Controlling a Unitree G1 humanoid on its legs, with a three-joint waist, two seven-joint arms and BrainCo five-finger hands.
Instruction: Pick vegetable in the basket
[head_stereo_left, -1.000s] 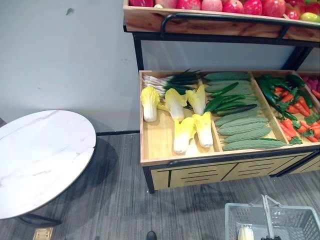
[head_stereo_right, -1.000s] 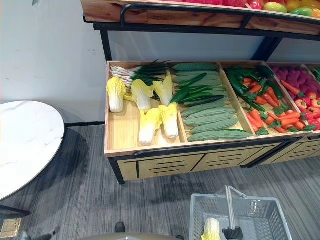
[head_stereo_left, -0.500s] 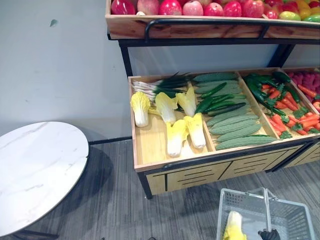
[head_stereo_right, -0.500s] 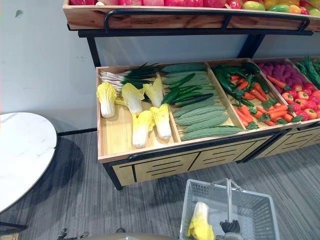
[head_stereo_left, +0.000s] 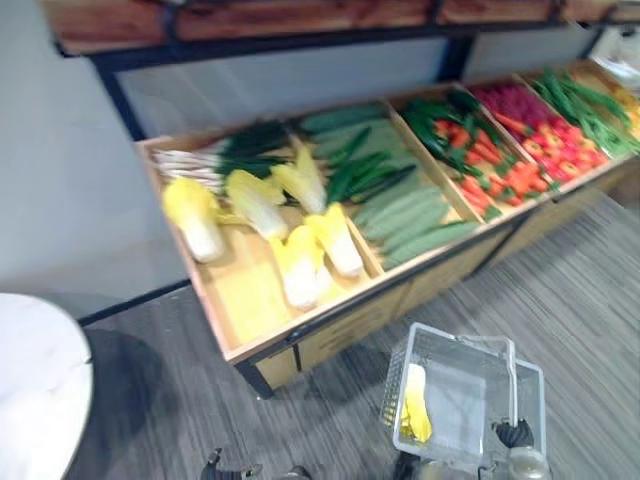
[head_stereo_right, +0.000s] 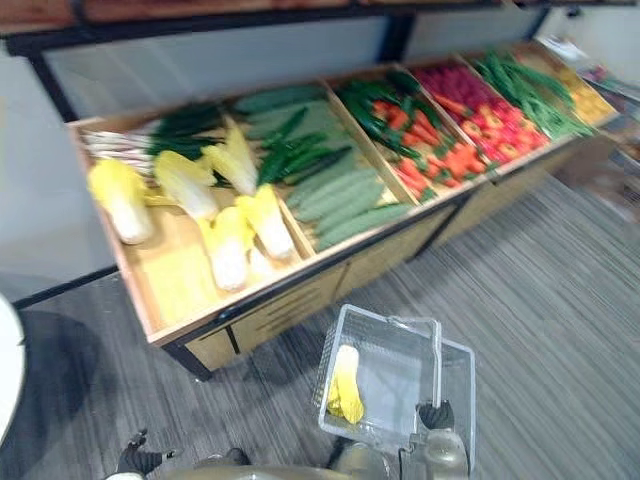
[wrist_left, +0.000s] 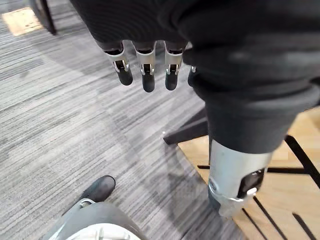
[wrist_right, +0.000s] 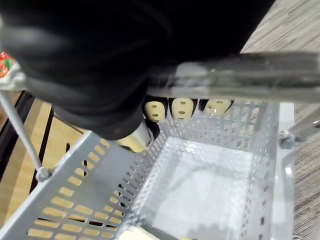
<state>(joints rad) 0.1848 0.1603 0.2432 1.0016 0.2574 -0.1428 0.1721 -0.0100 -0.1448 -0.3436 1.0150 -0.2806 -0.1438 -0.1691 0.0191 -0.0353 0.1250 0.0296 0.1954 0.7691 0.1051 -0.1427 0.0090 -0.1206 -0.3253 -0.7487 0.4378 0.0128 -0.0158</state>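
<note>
Fingers (wrist_right: 182, 108) of the right hand (head_stereo_right: 435, 414) are curled round the basket handle (head_stereo_left: 515, 378) and grip it. The left hand (wrist_left: 144, 70) hangs over the grey floor (head_stereo_left: 590, 290) near the foot of the stand, its fingers straight and relaxed, holding nothing.

Noted in order of size:

1. Wooden display stand (head_stereo_left: 245, 300), with an upper shelf above and a lower tier split into compartments.
   - The leftmost compartment holds green onions (head_stereo_left: 215, 152) at the back and several loose cabbages (head_stereo_left: 300, 265) in front.
   - The next holds dark cucumbers (head_stereo_left: 360, 175) behind paler ridged gourds (head_stereo_left: 410, 215).
   - The third holds carrots (head_stereo_left: 500, 172) mixed with dark green produce.
   - Further right are red produce (head_stereo_left: 530, 110) and long green beans (head_stereo_left: 590, 95).
2. Round white counter (head_stereo_left: 35, 400) at the left edge, well apart from the stand.
3. Grey mesh basket (head_stereo_left: 465, 400), low in front of the stand, with its handle raised.
4. One yellow-white cabbage (head_stereo_right: 346, 384) lies on the basket bottom, lengthwise along the left wall and apart from the handle.
</note>
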